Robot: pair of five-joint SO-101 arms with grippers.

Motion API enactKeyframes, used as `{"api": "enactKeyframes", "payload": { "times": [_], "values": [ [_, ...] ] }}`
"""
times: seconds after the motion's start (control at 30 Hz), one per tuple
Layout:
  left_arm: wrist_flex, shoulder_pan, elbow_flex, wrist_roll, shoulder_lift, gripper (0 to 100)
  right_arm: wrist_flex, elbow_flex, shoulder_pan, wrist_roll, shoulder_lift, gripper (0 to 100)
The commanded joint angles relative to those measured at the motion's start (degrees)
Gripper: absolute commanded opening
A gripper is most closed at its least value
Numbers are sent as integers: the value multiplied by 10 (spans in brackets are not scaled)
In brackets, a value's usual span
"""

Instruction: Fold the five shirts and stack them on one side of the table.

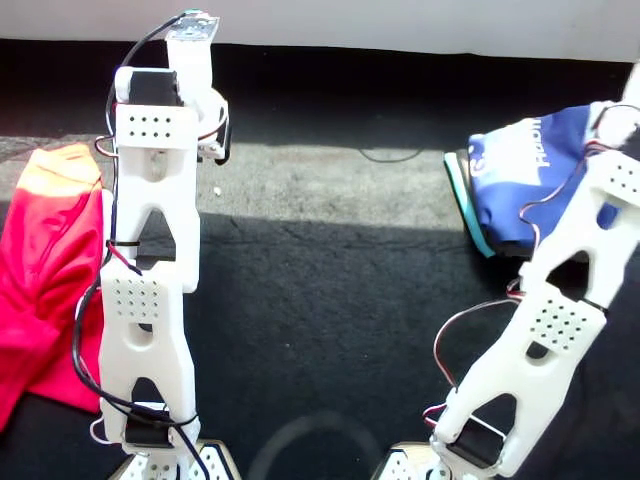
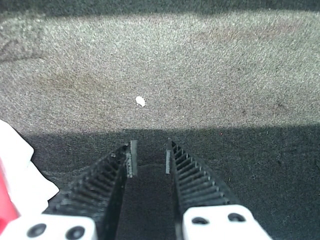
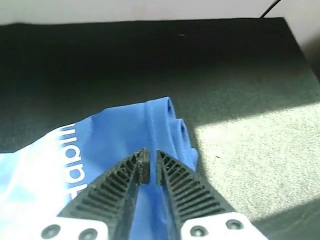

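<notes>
Blue shirt: a folded blue shirt (image 1: 520,180) of smooth cloth with white lettering lies flat on a stack, with dark and teal shirts under it, at the right end of the sunlit strip (image 1: 330,185), a pale grey band across the dark felt-like table cover. It is folded.
Right gripper: the right gripper (image 3: 151,164) hovers above the shirt beyond the strip's right end. Its jaws are drawn in to a narrow slit over a ridge of blue cloth, and they hold no cloth.
Red shirt: a crumpled red shirt (image 1: 50,270) with an orange-yellow patch lies at the strip's left end and trails from there toward the arm bases, unfolded.
Left gripper: the left gripper (image 2: 149,157) hangs at the near border of the strip, jaws parted with nothing between them.
White speck: a small white crumb (image 2: 140,101) rests on the strip, just ahead of the left gripper.
Progress: judged well along. Only the red shirt is in a heap, with folded shirts stacked at the right. Spreading, folding and stacking the red shirt appear left to do.
</notes>
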Motion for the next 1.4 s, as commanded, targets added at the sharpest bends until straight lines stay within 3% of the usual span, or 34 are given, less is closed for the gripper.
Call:
{"api": "enactKeyframes", "payload": {
  "times": [0.0, 0.27, 0.67, 0.93, 1.13, 1.37],
  "values": [
    [2, -7, -17, 3, -44, 112, -65, 49, -16, 9, -26, 6],
    [2, -7, -17, 3, -44, 112, -262, 200, 8, 9, -25, 6],
    [3, -7, -17, 3, -46, 112, -298, 213, 10, 11, 62, 6],
    [5, -9, 66, 3, -160, 112, -229, 114, 15, 1, 47, 6],
    [4, -9, 209, 2, -274, 112, -152, -39, 16, -106, 19, 9],
    [3, -51, 301, 1, -425, 114, -149, -88, 13, -108, 42, 9]
  ]
}}
